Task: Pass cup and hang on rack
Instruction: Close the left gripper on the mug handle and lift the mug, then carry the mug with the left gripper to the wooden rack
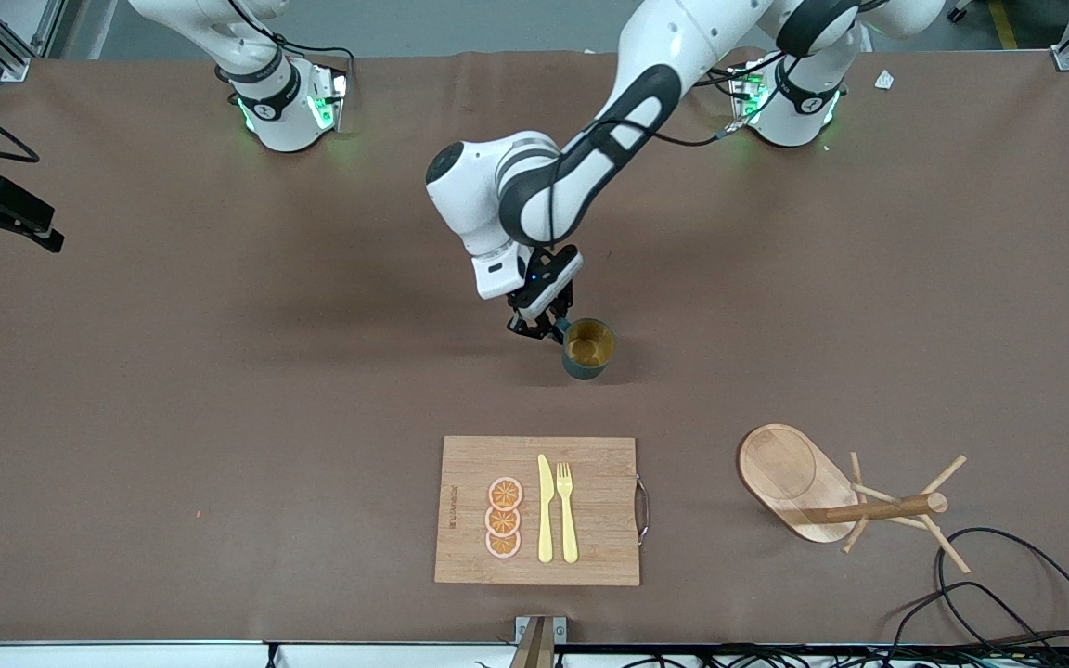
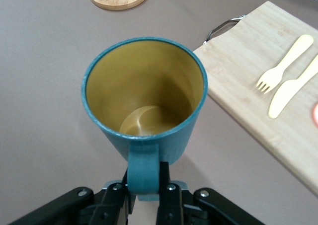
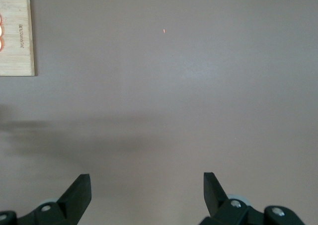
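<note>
Cables lie near the rack, which stands upright toward the left arm's end. Beside it, a board carries a knife, fork and three orange slices. The cup, empty and upright, sits farther from the camera than the board. The left gripper pinches its handle. The right gripper, spread wide and empty, waits over bare table.

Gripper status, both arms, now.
Left gripper: shut on the cup by its handle.
Right gripper: open, holding nothing, over bare table.
</note>
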Robot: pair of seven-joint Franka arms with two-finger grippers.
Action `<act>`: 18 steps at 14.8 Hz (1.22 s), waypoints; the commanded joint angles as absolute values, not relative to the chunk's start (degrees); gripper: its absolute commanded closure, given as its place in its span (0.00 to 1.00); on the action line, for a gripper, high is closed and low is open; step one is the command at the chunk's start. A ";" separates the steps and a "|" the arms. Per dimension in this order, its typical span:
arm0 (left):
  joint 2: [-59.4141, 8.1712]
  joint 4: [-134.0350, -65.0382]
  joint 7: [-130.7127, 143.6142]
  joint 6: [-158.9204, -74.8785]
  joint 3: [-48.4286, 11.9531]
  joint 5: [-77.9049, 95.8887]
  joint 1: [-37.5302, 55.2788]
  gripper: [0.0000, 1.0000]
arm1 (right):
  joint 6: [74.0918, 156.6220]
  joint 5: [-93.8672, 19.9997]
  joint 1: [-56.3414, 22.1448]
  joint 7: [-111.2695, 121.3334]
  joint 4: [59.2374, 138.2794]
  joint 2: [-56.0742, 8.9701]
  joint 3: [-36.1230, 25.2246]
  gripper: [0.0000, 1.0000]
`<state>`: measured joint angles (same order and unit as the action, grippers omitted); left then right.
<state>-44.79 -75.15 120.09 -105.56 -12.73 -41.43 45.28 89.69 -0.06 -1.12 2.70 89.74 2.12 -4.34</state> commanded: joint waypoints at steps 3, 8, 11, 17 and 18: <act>-38.69 -73.83 109.80 -105.29 -13.36 -34.55 40.26 0.99 | 89.65 0.09 -0.97 1.67 91.32 3.69 -3.96 0.00; -34.81 -73.65 101.61 -105.38 -13.45 -24.27 33.59 0.99 | 89.74 0.09 -0.97 1.76 91.23 3.69 -3.96 0.00; -34.02 -71.99 98.19 -105.55 -13.54 -17.25 28.58 0.99 | 89.74 0.09 -0.97 1.76 91.32 3.69 -3.96 0.00; -32.52 -71.81 89.23 -111.08 -13.62 -2.40 18.39 0.99 | 89.74 0.09 -1.32 1.76 91.32 3.69 -3.87 0.00; -32.52 -71.72 86.42 -111.88 -13.62 1.46 16.37 0.99 | 89.74 0.09 -1.32 1.76 91.32 3.78 -3.87 0.00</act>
